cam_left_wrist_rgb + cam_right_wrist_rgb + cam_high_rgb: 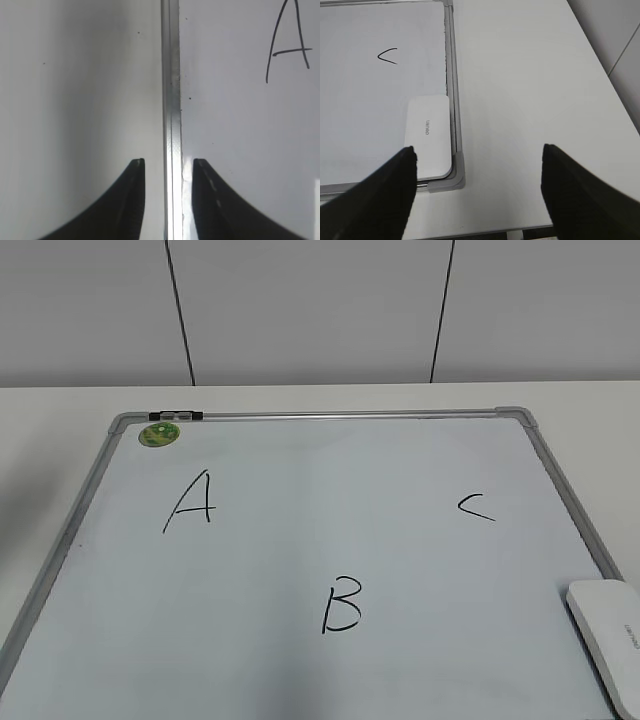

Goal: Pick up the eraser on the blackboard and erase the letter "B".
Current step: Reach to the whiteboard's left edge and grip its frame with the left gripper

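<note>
The eraser (428,136) lay untouched in the whiteboard's (300,540) near right corner, well right of the "B" (341,606), so the wide-open, empty right gripper (477,155) hovered apparently beyond it, the left gripper (168,162) parted, empty.

Both tools (168,165) (477,150): smooth matte-black fingers (375,195), curved, tapering toward tips.

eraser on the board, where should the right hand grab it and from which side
Grip the eraser across its two long edges, coming straight down from above. It lies flat in the whiteboard's corner against the frame, so a side approach looks blocked. The right hand is open.
</note>
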Controlling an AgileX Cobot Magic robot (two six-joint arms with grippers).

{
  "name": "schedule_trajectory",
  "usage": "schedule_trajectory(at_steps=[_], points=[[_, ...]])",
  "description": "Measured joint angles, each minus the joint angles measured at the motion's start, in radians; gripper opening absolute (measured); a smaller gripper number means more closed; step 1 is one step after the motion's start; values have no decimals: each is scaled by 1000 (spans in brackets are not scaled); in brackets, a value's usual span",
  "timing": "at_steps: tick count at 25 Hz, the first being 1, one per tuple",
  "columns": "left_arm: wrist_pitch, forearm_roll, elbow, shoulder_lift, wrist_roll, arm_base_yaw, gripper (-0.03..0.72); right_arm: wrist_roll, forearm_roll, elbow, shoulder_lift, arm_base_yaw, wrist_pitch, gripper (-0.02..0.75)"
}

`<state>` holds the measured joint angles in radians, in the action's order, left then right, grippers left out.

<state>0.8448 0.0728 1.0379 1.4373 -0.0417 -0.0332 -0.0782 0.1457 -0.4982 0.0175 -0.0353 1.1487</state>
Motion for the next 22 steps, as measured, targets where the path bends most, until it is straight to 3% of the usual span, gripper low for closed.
schedule_trajectory(at_steps=[11, 22], points=[[57, 5, 185, 256, 0, 0, 243, 0, 0, 0, 0, 0, 0, 573], [75, 10, 272, 439, 0, 0, 243, 0, 0, 0, 0, 0, 0, 573]])
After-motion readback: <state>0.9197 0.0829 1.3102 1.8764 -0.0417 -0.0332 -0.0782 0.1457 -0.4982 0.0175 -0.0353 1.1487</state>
